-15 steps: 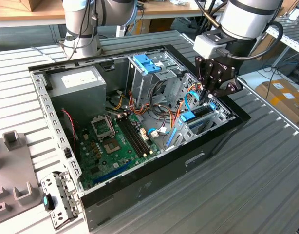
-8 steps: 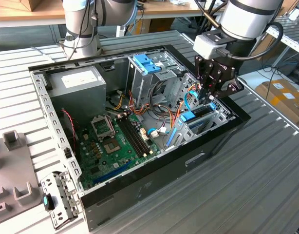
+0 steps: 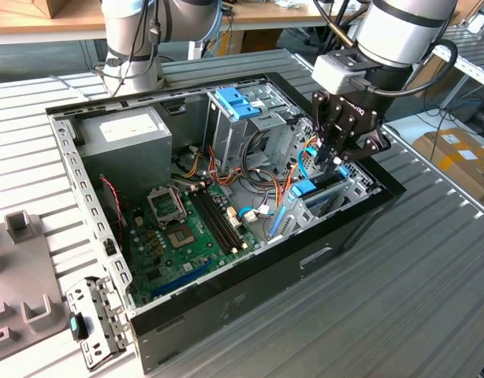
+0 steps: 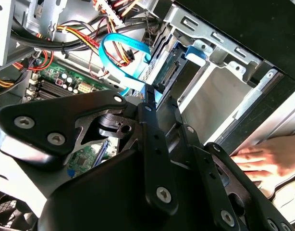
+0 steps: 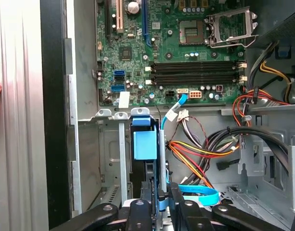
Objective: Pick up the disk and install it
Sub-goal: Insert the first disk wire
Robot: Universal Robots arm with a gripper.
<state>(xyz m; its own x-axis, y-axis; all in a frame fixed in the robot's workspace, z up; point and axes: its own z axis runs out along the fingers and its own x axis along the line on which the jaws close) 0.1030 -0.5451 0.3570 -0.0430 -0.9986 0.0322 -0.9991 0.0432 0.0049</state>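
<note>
One gripper [image 3: 334,161] hangs over the open computer case [image 3: 226,309], its fingers part open at the blue-framed disk [image 5: 144,144], which stands on edge in a metal bay [image 5: 109,149].

My gripper [image 3: 334,157] blocks whatever lies directly under it in the exterior view. In the first wrist view the disk [image 5: 144,144] stands edge-on, its flat faces hidden. A person's hand [image 4: 265,161] is cut off by the picture's edge in the second wrist view.
</note>
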